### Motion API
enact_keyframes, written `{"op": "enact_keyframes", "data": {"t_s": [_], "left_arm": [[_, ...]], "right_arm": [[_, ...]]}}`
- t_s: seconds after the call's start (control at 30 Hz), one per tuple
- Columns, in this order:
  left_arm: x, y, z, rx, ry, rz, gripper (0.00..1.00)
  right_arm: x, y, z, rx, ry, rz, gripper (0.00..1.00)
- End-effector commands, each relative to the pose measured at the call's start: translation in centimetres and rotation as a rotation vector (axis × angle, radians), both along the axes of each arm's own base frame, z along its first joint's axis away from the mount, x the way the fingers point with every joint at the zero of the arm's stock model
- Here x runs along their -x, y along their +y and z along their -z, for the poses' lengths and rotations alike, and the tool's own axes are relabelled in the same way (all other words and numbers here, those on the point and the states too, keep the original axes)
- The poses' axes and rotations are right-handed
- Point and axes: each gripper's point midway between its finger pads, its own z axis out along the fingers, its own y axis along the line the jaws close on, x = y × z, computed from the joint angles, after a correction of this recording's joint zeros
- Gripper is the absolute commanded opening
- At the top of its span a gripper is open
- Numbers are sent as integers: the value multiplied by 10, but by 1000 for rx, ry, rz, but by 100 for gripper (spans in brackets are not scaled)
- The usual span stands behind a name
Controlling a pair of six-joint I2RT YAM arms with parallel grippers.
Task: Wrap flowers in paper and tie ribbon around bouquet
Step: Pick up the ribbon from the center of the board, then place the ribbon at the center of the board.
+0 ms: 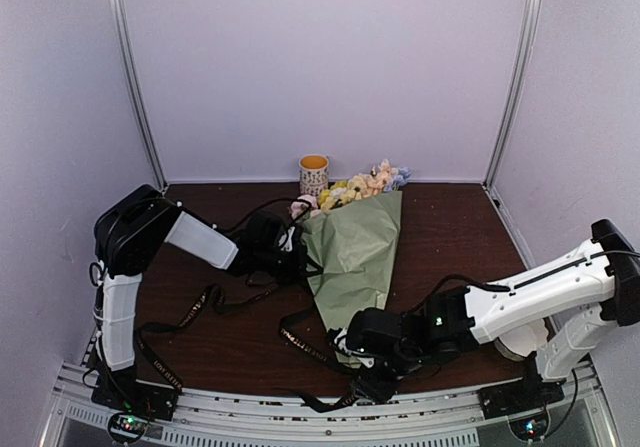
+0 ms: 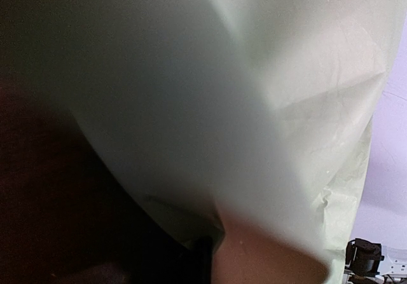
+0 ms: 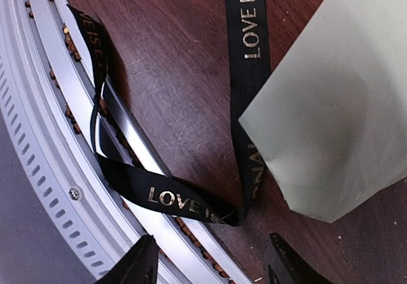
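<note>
The flowers (image 1: 362,183) lie at the back of the table, their stems inside a cone of sage-green paper (image 1: 352,257) that narrows toward the near edge. My left gripper (image 1: 292,249) is at the cone's left edge, shut on the paper. In the left wrist view the blurred paper (image 2: 254,93) fills the frame, its peach face showing at the bottom, and the fingers are hidden. The black lettered ribbon (image 1: 190,312) trails loose across the near table. My right gripper (image 1: 358,357) (image 3: 213,265) stands open by the cone's tip (image 3: 331,125). A fold of ribbon (image 3: 172,198) lies just ahead of its fingers, untouched.
A patterned mug (image 1: 314,174) with an orange inside stands at the back wall beside the blooms. The metal rail (image 3: 57,169) of the table's near edge runs under the ribbon's loop. Pale walls close the table (image 1: 450,237) on three sides.
</note>
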Motion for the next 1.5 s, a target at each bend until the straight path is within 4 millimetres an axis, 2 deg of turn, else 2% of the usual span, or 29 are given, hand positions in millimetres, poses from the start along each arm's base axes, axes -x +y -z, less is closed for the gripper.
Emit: {"op": "enact_keyframes", "data": {"t_s": [0.0,0.1,0.17,0.27,0.4,0.53,0.57,0.7,0.87,1.03,1.13,1.27,1.37,1.47], "left_arm": [[-7,14,21,-60,6,-38,0],[-7,13,19,-57,3,-34,0],[-7,13,20,-58,3,-33,0],[-7,14,20,-61,2,-31,0],[-9,15,21,-62,2,-35,0],[-10,15,22,-59,4,-35,0],[-10,16,22,-59,5,-36,0],[-13,19,21,-55,4,-40,0],[-16,20,18,-49,-3,-39,0],[-16,20,18,-48,-4,-37,0],[-16,19,17,-47,-8,-34,0],[-16,20,17,-48,-8,-31,0],[-17,20,16,-46,-9,-29,0],[-17,19,15,-43,-9,-26,0]], "right_arm": [[-12,0,0,68,-66,7,57],[-10,4,13,126,-56,-6,56],[-9,3,25,173,-51,-17,49],[-9,3,26,193,-63,-33,39],[-6,-6,31,218,-56,-47,30],[-3,-21,43,260,-40,-40,3],[-3,-25,44,266,-40,-33,0],[-7,-47,44,291,-32,15,0],[-28,-102,52,396,-9,165,0],[-69,-154,47,437,-19,403,0],[-106,-172,35,400,-50,560,0],[-172,-194,1,307,-145,748,0],[-223,-228,-29,268,-243,898,0],[-262,-267,-52,217,-295,1054,0]]}}
